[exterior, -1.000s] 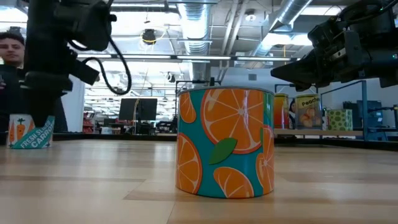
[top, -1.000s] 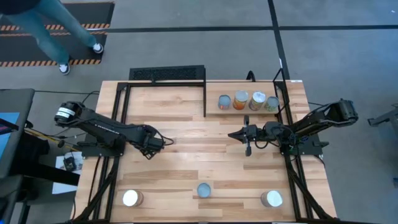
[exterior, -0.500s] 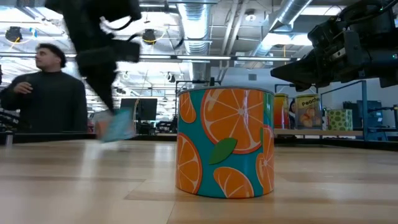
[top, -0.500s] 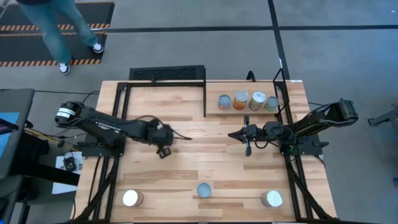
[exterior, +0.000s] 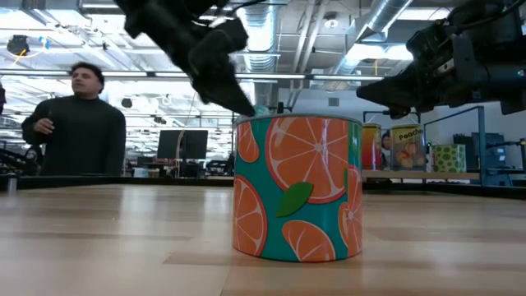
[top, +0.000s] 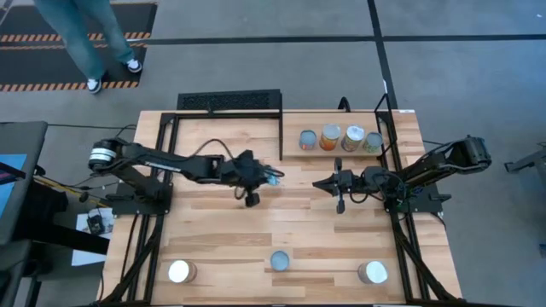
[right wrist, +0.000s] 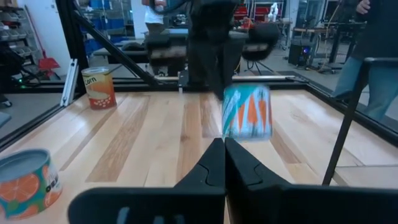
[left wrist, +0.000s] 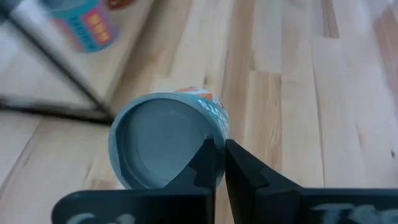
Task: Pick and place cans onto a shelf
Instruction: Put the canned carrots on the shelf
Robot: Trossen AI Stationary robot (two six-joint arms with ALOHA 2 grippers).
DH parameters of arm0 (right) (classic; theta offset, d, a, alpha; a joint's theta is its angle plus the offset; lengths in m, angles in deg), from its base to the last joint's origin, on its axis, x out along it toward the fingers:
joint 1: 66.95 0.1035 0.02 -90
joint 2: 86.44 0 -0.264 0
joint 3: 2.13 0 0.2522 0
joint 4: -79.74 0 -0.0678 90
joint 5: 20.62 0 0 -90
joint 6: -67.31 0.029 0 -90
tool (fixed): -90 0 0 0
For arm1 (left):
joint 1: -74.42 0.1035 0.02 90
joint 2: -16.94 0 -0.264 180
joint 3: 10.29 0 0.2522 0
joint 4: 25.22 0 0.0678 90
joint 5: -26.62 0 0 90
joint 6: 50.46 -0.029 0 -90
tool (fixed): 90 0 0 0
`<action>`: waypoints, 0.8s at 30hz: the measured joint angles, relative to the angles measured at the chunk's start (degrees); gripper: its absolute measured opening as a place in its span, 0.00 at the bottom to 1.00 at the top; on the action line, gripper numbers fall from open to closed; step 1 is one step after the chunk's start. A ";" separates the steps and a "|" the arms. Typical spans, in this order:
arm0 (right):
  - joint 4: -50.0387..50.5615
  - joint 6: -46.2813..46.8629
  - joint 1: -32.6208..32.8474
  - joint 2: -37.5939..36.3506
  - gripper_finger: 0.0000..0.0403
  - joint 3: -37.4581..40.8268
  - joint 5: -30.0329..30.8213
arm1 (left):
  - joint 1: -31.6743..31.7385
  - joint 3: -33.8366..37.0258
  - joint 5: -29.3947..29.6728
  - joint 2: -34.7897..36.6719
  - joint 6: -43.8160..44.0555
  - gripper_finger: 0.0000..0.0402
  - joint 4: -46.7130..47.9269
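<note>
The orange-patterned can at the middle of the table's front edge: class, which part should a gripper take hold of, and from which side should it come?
Probably best to grip the orange can by its curved side wall, with fingers on opposite sides, coming straight down from above. It stands upright on the table, well apart from the white-topped can and the silvery-topped can on either side of it, and its round top seems to offer no hold.

The table (top: 281, 217) is pale wood in butted planks, smooth with a soft satin sheen and visible grain. The near can (exterior: 297, 187) has a glossy printed label of orange slices on teal. The carried can (left wrist: 166, 140) shows a dull grey metal end, smooth and matt. The shelf frame (top: 229, 102) looks like matt black metal, as do both arms' dark fingers (right wrist: 245, 177).
</note>
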 joint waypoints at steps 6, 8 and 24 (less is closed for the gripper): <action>0.00 -0.02 0.00 -0.15 0.03 -0.08 -0.02 | -0.02 -7.66 -0.42 -9.58 -4.27 0.01 0.98; -0.05 0.00 0.00 -0.15 0.03 -0.08 -0.04 | 0.14 -9.53 -0.96 -11.83 -5.02 0.01 2.61; 0.25 -0.01 0.00 -0.15 0.03 -0.10 -0.16 | 1.23 -16.07 -4.69 -19.50 -5.28 0.01 3.49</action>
